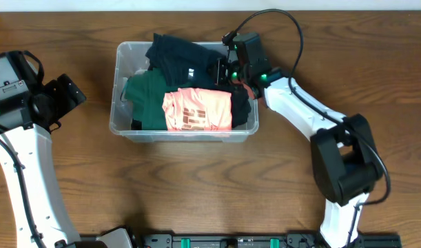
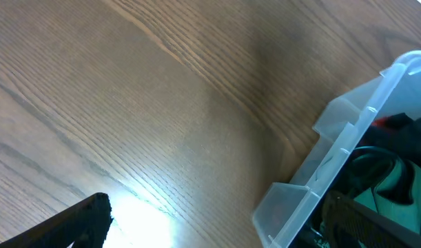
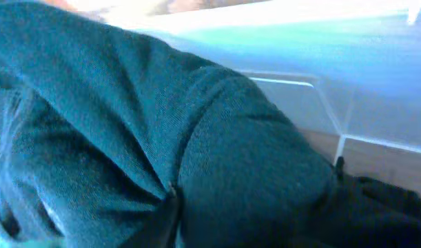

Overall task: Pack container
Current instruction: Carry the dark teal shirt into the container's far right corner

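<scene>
The container (image 1: pixel 118 103) is a clear plastic tub in the middle of the table, holding a dark navy garment (image 1: pixel 176 55), a green garment (image 1: pixel 145 96) and a pink shirt (image 1: pixel 196 110). My right gripper (image 1: pixel 232 69) is down inside the tub's far right corner. In the right wrist view its fingers (image 3: pixel 272 207) stand apart, pressed into the dark garment (image 3: pixel 127 124), which bulges between them. My left gripper (image 1: pixel 65 96) is open and empty over bare table left of the tub. The left wrist view shows the tub's corner (image 2: pixel 334 158).
The dark garment hangs over the tub's far rim. A black cloth (image 1: pixel 243 110) lies at the tub's right end. The wooden table (image 1: pixel 196 186) surrounds the tub. The right arm's base (image 1: pixel 293 240) stands at the front right.
</scene>
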Controlling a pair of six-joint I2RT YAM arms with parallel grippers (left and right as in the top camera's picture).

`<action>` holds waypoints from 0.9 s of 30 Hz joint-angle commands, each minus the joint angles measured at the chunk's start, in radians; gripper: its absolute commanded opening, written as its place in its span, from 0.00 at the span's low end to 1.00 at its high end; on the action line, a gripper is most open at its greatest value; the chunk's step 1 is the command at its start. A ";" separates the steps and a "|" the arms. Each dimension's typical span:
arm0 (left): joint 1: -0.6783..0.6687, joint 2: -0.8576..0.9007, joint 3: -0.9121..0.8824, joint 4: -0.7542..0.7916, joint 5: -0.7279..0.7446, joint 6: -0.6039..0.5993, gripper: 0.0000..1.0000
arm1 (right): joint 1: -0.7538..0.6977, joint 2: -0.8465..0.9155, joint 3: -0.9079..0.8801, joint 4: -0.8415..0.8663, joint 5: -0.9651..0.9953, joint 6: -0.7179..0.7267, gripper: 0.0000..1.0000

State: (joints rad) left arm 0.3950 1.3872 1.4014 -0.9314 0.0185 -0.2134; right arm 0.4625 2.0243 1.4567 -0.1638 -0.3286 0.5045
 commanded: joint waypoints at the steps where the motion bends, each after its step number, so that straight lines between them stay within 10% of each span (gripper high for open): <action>1: 0.003 0.003 0.005 0.000 -0.012 -0.010 0.98 | 0.002 -0.108 -0.033 -0.042 0.027 -0.115 0.44; 14: 0.003 0.003 0.005 0.000 -0.012 -0.010 0.98 | 0.043 -0.238 -0.033 0.169 0.023 -0.064 0.75; 27: 0.003 0.003 0.005 0.000 -0.012 -0.010 0.98 | 0.117 0.193 -0.033 0.505 -0.025 0.245 0.17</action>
State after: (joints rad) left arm 0.3950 1.3876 1.4014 -0.9314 0.0185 -0.2134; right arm 0.5751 2.1452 1.4261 0.3576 -0.3252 0.6655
